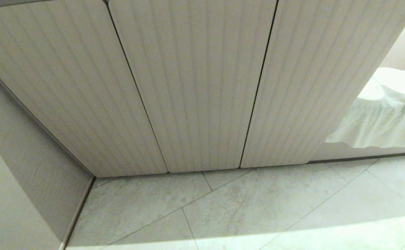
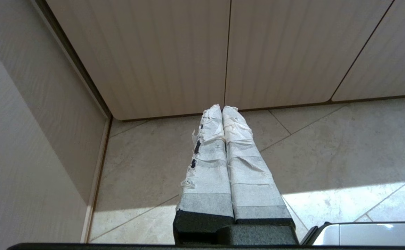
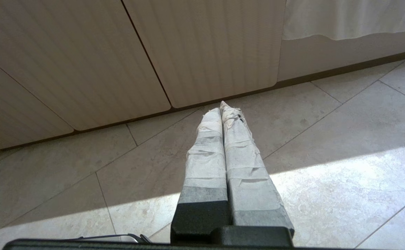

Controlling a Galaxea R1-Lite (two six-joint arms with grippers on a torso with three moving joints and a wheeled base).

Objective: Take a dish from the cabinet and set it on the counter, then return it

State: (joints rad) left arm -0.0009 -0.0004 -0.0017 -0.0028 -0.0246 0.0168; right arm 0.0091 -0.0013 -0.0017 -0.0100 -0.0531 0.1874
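**Cabinet shut, both hands idle above the floor**

Hidden: the cabinet point(image 1: 195, 86) shows three ribbed beige doors, all closed. Interior and shelves not visible, so the dish cannot be placed; it appears in no view. The desk top is cut off above the head view's upper edge.

Head view: neither arm in frame. Doors fill 10 to 2 o'clock; tiled floor point(image 1: 258, 208) from 4 to 8 o'clock; a plain grey side panel point(image 1: 25, 166) at 8 to 9 o'clock meets the leftmost door in a corner. At 3 o'clock, past the cabinet's end, a white draped cloth point(image 1: 390, 114); what it covers is hard to make out.

Left wrist view only: left hand point(image 2: 222, 108), fingers wrapped in frayed white tape, pressed together, gripping nothing. Tips point toward the foot of the doors, close to the seam between two of them, over the floor. Side panel at 9 o'clock. A glossy white object point(image 2: 369, 233) cut off at 5 o'clock, unidentified.

Right wrist view only: right hand point(image 3: 221, 106), taped likewise, fingers closed flat against each other, empty, tips near the cabinet's base line. Cloth edge at 1 o'clock. Thin wire-like loops point(image 3: 119, 237) at 7 o'clock, mostly cut off.
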